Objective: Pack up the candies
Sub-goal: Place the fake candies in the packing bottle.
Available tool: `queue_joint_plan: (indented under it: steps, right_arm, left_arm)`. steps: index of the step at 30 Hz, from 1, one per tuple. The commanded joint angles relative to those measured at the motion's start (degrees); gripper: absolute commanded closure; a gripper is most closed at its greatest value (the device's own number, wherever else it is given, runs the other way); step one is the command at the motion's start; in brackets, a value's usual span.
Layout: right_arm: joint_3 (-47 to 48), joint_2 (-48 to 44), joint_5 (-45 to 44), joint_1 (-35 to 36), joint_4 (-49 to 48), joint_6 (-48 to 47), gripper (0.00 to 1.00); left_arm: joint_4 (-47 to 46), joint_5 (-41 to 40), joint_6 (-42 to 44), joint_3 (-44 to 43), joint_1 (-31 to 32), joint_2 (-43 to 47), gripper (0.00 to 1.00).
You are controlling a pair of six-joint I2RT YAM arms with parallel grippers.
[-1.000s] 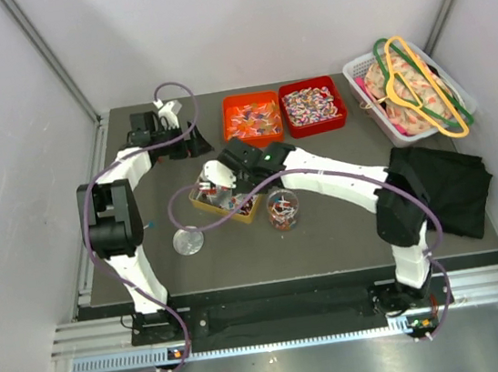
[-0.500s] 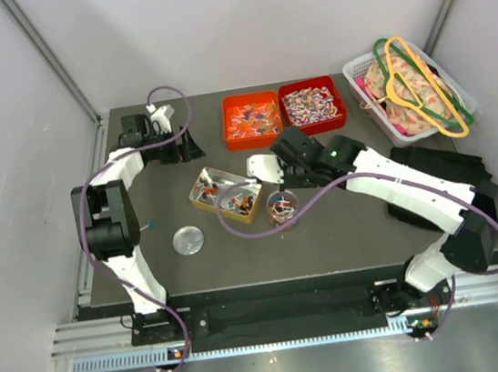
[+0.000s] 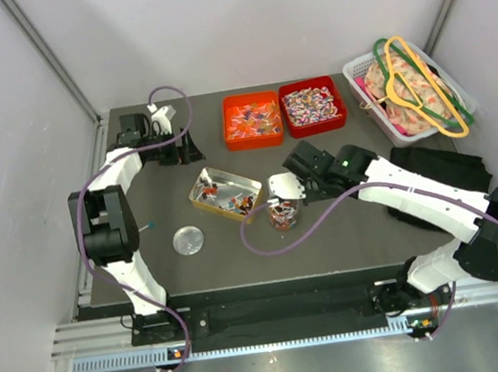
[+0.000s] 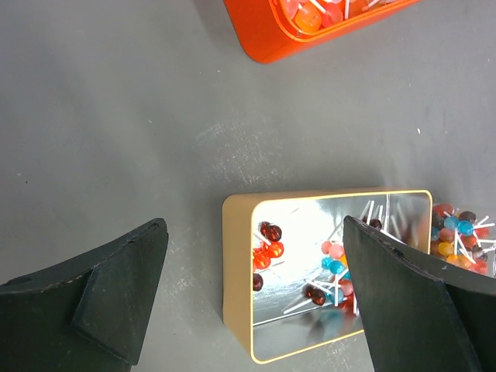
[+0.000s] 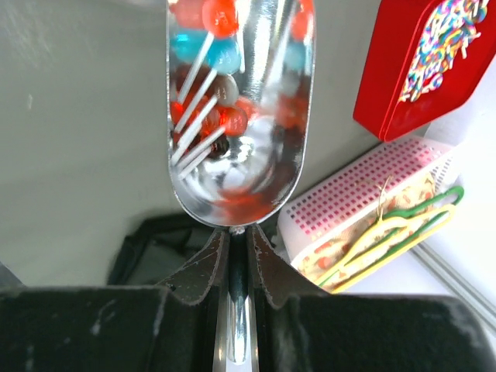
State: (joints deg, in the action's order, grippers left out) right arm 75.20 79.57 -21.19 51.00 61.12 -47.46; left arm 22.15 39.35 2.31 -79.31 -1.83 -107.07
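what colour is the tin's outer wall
Yellow-gold: the tin shows it best in the left wrist view.

Scoop (image 5: 267,167) front past the top edge, its candies (image 5: 221,54) blurred

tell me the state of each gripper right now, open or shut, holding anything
Left gripper: open, holding nothing.
Right gripper: closed on the handle of a metal scoop loaded with candies.
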Motion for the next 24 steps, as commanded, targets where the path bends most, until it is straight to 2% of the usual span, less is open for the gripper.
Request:
queue_joint_plan:
  steps: [1,14,24]
  right_arm:
    - [-0.40,-1.26,-4.29,1.46,0.22,-1.76,1.00]
    - [-1.19,0.23,-9.48,5.86,3.04,-3.51,1.00]
    - [-4.00,0.94,-17.47,7.97,2.51,-6.32,1.00]
  left_arm:
    - [0.70,0.20,1.38,-1.55,-0.20,3.62,0.01]
    - [-0.09,0.99,1.21,-0.67,-0.81,3.71,0.01]
    - [-0.79,1.34,1.30,0.47,-1.25,4.67,0.01]
